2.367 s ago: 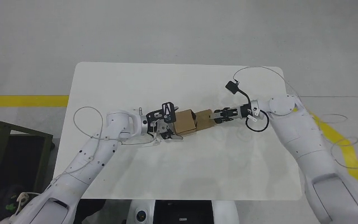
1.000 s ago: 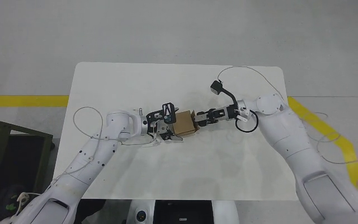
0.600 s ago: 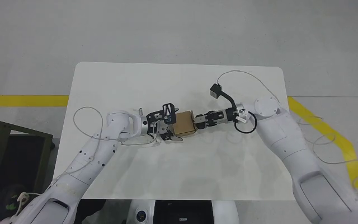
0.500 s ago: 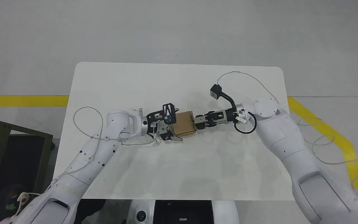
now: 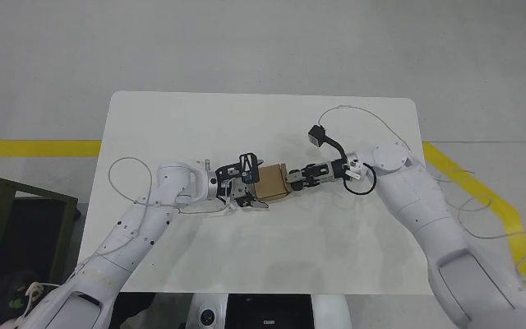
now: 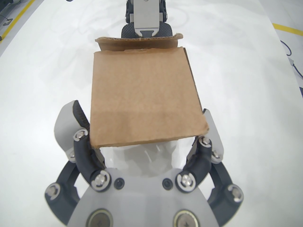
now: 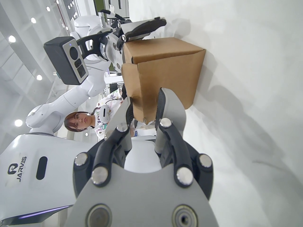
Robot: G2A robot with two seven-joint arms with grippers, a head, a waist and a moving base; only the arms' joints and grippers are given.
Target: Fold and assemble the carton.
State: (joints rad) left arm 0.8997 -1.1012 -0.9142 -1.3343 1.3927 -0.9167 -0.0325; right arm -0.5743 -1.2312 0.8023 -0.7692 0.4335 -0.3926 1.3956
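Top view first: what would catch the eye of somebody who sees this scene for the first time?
A small brown carton lies at the middle of the white table, and both arms meet at it from opposite sides. The left jaws hold its sides at one end; the right jaws pinch a flap at the other end.

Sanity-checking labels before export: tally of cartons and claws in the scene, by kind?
carton: 1
claws: 2, the left claw and the right claw, one at each end of the carton
Total: 3
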